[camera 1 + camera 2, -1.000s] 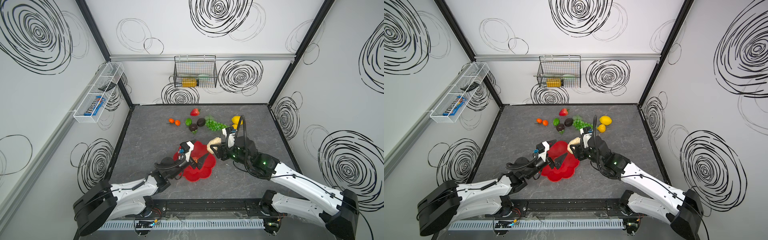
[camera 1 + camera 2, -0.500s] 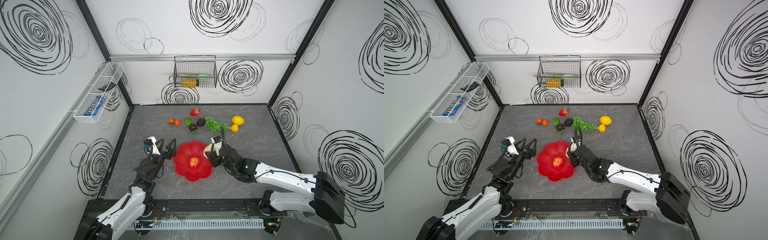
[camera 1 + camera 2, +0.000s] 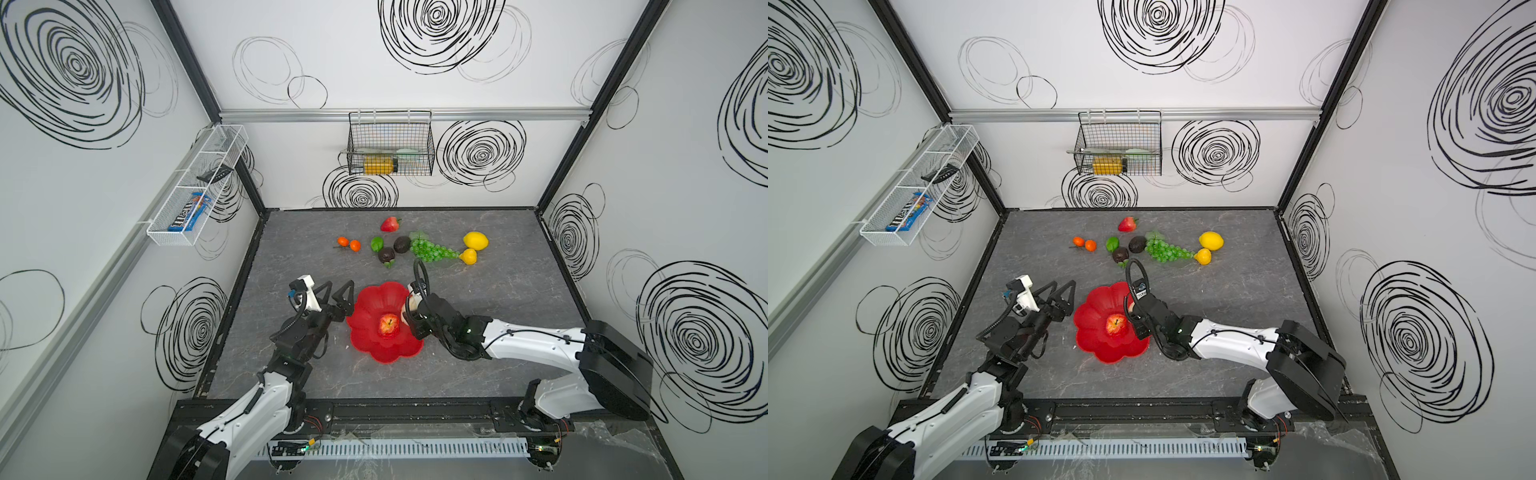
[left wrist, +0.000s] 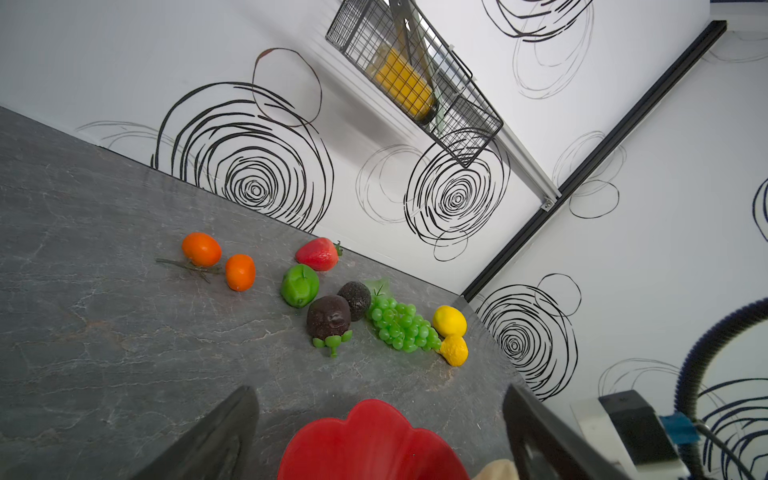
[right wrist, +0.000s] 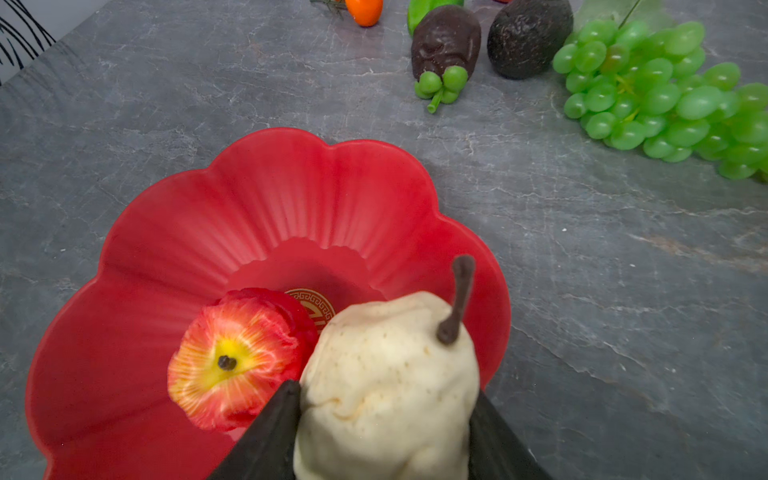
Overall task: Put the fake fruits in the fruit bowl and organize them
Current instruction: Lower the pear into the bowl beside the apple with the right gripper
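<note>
The step in hand is the putting down of a second fruit. The right hand [image 5: 384, 395] pinches a cream lumpy pear [image 5: 386, 353] between its two dark fingers, stem pointing away from the wrist, and holds it over the fruit bowl [image 5: 270, 187], on the side of the bowl that is nearest to the right arm. A red apple [image 5: 232, 357] already lies in the middle of the bowl, just beside the pear; whether the pear touches the apple or the bowl's wall, I cannot tell. The left hand [image 3: 338, 289] is spread wide and carries nothing; it stands just beside the bowl's rim on the opposite side. All other fruits lie on the worktop [image 3: 478, 299] beyond the far side of the bowl and well apart from it: a strawberry [image 3: 390, 224], two oranges [image 3: 348, 244], a lime [image 3: 377, 244], a dark avocado, a dark fruit with a green stem, green grapes [image 3: 432, 250], a lemon [image 3: 476, 240] and a smaller yellow fruit [image 3: 468, 256]. To my judgement, the next move calls for bringing the pear down to the flat bottom of the bowl next to the apple, then parting the fingers and drawing them straight up. The pear is round and the bowl's wall slopes, so it may roll against the apple if it is let go too high.
</note>
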Robot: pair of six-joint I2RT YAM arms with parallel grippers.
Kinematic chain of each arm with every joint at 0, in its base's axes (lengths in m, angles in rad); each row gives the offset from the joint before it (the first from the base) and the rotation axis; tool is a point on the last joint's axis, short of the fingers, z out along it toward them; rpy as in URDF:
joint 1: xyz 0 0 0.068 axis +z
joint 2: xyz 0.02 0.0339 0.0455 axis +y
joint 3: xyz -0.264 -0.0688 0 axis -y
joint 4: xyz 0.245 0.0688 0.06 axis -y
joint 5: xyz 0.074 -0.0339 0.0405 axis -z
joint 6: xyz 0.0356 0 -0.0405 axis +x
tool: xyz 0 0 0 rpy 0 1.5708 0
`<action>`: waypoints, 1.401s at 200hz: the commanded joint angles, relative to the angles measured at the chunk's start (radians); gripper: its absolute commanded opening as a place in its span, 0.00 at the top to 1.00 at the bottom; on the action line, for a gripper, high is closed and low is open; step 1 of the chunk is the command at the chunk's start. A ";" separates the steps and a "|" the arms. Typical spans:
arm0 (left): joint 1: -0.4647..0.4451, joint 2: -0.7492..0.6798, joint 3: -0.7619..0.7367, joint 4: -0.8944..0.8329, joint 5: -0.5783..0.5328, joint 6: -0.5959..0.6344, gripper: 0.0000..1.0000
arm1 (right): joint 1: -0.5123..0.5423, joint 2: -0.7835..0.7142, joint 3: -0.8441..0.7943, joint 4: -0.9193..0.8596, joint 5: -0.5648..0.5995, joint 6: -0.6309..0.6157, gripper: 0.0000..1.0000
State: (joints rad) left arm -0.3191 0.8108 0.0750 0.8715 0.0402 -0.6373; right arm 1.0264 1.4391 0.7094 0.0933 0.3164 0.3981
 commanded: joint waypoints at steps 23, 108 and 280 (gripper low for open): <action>0.010 0.007 -0.014 0.089 0.015 -0.010 0.05 | 0.030 0.055 0.024 0.037 0.047 -0.010 0.49; 0.012 0.011 -0.019 0.098 0.011 -0.010 0.05 | 0.049 0.132 0.034 0.073 0.065 -0.020 0.49; 0.020 -0.009 -0.034 0.107 0.011 -0.003 0.05 | 0.144 0.281 0.122 0.046 0.260 -0.074 0.41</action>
State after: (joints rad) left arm -0.3096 0.8127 0.0544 0.9157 0.0452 -0.6399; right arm 1.1576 1.6943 0.8101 0.1543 0.5297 0.3294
